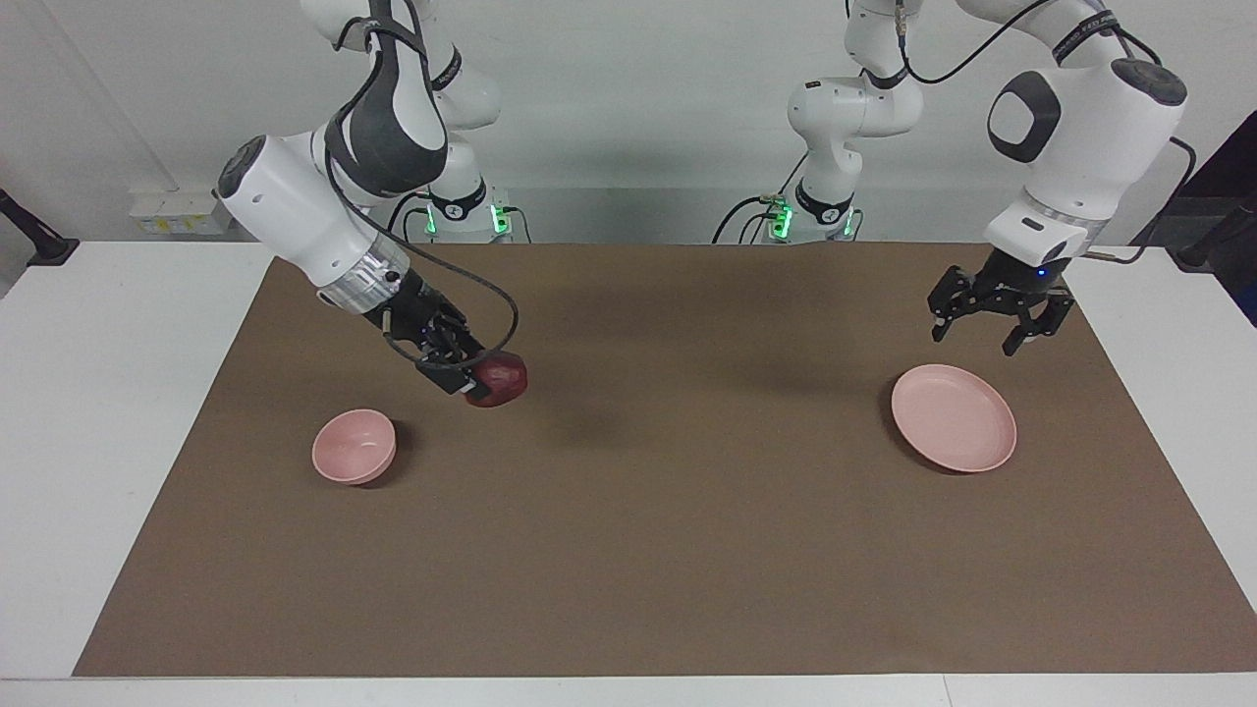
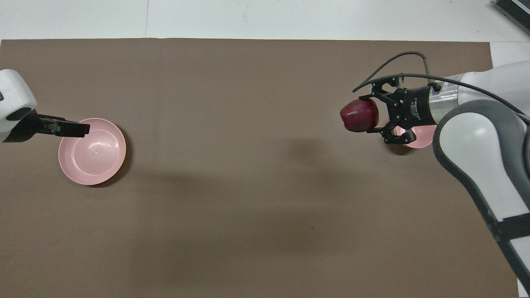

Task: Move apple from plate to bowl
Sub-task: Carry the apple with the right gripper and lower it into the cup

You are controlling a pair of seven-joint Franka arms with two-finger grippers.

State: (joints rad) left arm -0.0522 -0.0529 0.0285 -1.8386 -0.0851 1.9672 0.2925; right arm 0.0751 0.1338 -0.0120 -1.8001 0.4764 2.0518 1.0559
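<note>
My right gripper (image 1: 479,379) is shut on the dark red apple (image 1: 497,382) and holds it in the air over the brown mat, just beside the small deep pink bowl (image 1: 354,447) on the side toward the table's middle. In the overhead view the apple (image 2: 359,115) shows in the right gripper (image 2: 369,116), which covers most of the bowl (image 2: 419,138). The flat pink plate (image 1: 953,417) lies empty at the left arm's end and also shows in the overhead view (image 2: 92,151). My left gripper (image 1: 974,340) hangs open and empty over the plate's edge farther from the robots; it also shows in the overhead view (image 2: 78,129).
A brown mat (image 1: 628,550) covers most of the white table (image 1: 98,412). Nothing else stands on it.
</note>
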